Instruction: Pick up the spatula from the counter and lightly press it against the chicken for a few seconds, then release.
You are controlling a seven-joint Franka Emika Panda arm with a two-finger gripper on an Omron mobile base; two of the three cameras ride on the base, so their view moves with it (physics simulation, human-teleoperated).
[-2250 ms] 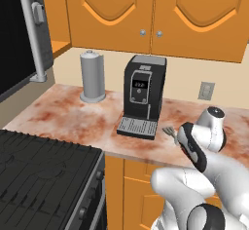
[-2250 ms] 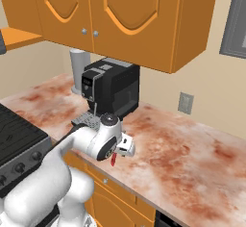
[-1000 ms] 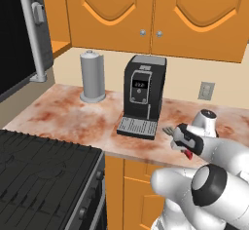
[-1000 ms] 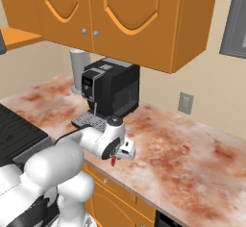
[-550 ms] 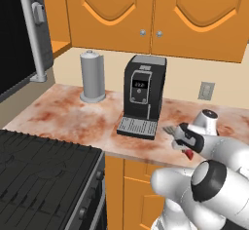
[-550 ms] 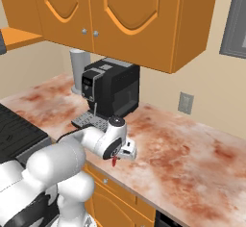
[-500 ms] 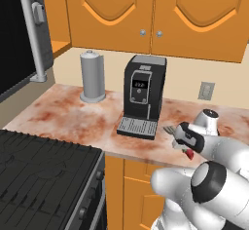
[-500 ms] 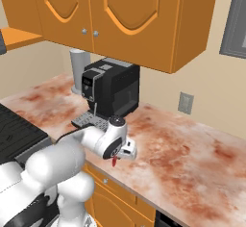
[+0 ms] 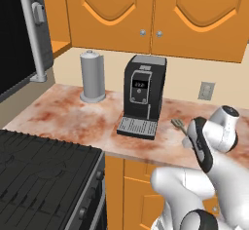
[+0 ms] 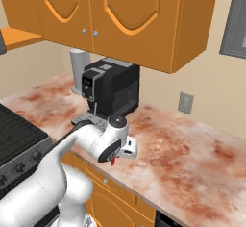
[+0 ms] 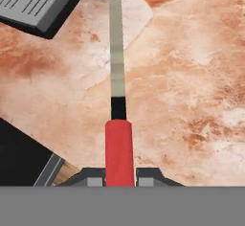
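- As seen along the hand, the gripper is pinching the spatula by its red handle, with a dark finger tip on either side
- From the handle a short black section and a pale shaft run straight ahead of the hand over the marbled counter; the head lies just beside the corner of the coffee machine's grey drip tray
- Whether the head touches the counter cannot be told
- Left base view: the spatula's head shows right of the coffee machine, around the middle of the counter's depth
- Right base view: the red handle end hangs below the hand
- A grey canister stands left of the machine, and the stove adjoins the counter's left end
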